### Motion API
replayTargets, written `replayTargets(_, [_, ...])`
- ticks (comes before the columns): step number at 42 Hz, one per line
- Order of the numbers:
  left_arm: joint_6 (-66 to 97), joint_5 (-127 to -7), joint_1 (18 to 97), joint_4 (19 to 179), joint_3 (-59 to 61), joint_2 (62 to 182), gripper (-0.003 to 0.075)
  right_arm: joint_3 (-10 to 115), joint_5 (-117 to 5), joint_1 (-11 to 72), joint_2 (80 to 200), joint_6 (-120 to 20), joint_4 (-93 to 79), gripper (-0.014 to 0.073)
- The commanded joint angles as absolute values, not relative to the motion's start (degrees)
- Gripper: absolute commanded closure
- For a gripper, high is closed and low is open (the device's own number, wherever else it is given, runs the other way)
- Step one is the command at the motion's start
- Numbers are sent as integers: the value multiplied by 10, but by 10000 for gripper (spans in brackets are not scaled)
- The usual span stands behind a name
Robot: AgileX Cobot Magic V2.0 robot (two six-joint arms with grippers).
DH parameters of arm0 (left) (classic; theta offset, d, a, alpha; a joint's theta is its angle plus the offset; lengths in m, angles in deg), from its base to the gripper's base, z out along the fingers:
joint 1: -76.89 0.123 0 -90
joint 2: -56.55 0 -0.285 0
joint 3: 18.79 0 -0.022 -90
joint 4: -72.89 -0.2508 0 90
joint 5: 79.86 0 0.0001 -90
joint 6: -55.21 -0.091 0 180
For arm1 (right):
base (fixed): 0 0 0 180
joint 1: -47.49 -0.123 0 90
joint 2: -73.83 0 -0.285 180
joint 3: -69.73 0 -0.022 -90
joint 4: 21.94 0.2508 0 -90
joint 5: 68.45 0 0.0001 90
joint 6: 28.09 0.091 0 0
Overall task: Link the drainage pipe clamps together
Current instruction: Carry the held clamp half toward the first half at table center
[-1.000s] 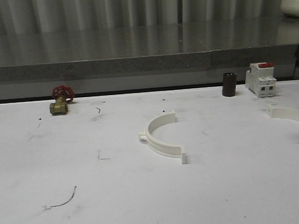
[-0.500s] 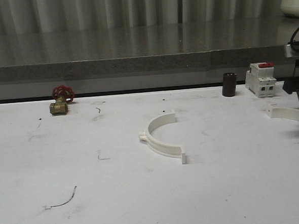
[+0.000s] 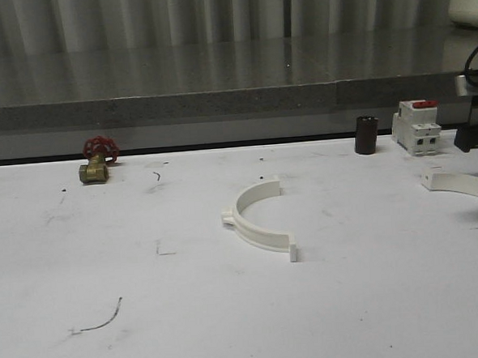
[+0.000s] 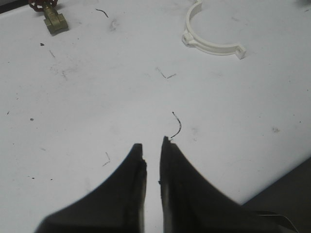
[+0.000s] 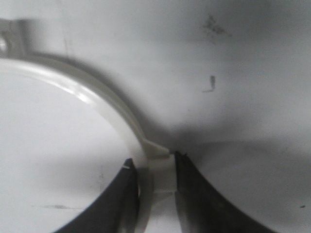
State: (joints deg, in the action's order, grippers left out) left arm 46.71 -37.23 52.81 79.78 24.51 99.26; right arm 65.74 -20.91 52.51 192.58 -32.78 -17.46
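Clamp half [image 5: 97, 104] sits between right gripper [image 5: 153, 167] fingers at table's [image 3: 232, 325] edge.

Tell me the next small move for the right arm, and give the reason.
Probably lift the right-hand clamp half a little and start carrying it toward the other clamp half at mid-table. The right gripper looks closed across its band beside the lug, while the two halves lie well apart and the left gripper hangs empty, nearly shut.

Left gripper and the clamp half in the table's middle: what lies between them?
Left wrist view: only bare table with dark scuffs separates left gripper from clamp half.
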Motion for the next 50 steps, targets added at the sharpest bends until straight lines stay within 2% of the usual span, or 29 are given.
replayTargets(1, [468,-411,529,803,228,992,672,675,-205,521,1893,-335,-180,428])
replayTargets(10, [468,-411,529,803,228,992,706,683,-205,489,1866,-326,-161,428])
replayTargets(20, [468,-411,529,803,228,992,741,715,-182,416,1862,-256,-159,428])
replayTargets(37, [468,-411,529,803,228,992,741,735,-193,318,1868,-83,-159,428])
replayTargets(50, [468,-411,529,803,228,992,741,735,-224,293,1871,-57,-160,428])
